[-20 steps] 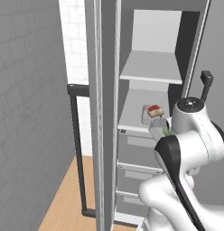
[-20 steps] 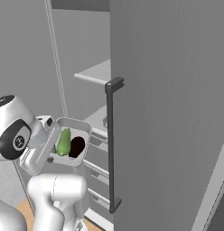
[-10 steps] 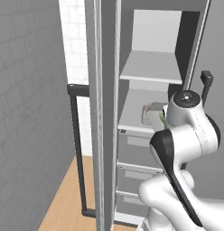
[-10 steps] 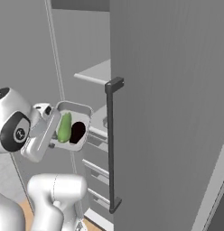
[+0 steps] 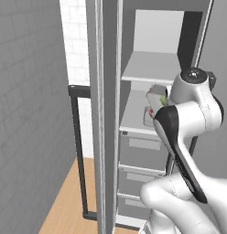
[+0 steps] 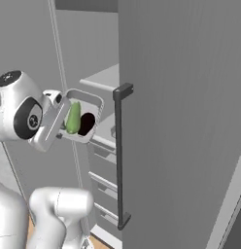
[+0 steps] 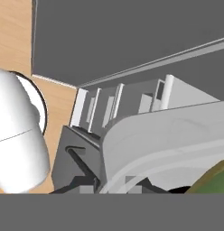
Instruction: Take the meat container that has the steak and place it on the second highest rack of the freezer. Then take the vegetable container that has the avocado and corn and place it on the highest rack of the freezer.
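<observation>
The vegetable container (image 6: 82, 115) is a shallow grey tray, held steeply tipped in front of the open freezer (image 5: 133, 151). A pale green corn piece (image 6: 73, 117) and the dark avocado (image 6: 87, 123) lie inside. My gripper (image 6: 60, 127) is shut on the tray's near rim. In the hand view the tray's rim (image 7: 168, 135) looms close, with a green edge (image 7: 213, 180) at the lower right. The highest rack (image 5: 149, 68) is bare. A grey corner of the meat container (image 5: 148, 117) shows on the shelf below. My arm hides most of the steak.
The freezer door (image 6: 180, 121) stands open at the right, with its long black bar handle (image 6: 118, 160). Grey drawers (image 5: 143, 148) sit under the shelves. A second black handle (image 5: 78, 151) and a tiled wall (image 5: 28, 114) are on the left. Wooden floor lies below.
My arm has risen and reached toward the freezer, carrying the vegetable container up to about the height of the shelves. It now covers most of the steak in the left base view.
</observation>
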### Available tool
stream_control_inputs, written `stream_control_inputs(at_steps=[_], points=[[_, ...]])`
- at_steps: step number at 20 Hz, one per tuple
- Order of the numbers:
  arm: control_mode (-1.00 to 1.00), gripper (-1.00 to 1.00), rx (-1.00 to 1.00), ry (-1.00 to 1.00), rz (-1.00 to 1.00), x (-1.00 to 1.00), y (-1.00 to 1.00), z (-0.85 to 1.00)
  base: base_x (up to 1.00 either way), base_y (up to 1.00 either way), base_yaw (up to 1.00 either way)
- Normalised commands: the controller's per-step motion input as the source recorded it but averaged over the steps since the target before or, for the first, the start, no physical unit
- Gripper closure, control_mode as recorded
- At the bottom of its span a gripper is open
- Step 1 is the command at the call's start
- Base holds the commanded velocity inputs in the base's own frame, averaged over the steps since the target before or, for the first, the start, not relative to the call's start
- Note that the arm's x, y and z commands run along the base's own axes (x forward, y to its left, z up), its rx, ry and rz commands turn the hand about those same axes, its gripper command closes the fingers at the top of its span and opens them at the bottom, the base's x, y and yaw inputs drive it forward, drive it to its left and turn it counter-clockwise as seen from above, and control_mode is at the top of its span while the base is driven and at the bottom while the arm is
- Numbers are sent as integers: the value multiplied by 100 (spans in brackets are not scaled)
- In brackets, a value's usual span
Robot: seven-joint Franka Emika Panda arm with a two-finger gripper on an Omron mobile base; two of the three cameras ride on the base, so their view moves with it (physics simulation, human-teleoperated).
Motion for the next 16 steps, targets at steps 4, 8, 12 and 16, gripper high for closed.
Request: stream_control_inputs(at_steps=[4, 8, 12, 16], points=[[-100, 100, 0, -21, -5, 10, 0, 40, 0, 0, 0], [-100, 100, 0, -8, -8, 12, 0, 42, 0, 0, 0], [-100, 100, 0, 0, -5, 41, 0, 38, 0, 0, 0], [-100, 100, 0, 4, -1, 68, -5, 18, 0, 0, 0]])
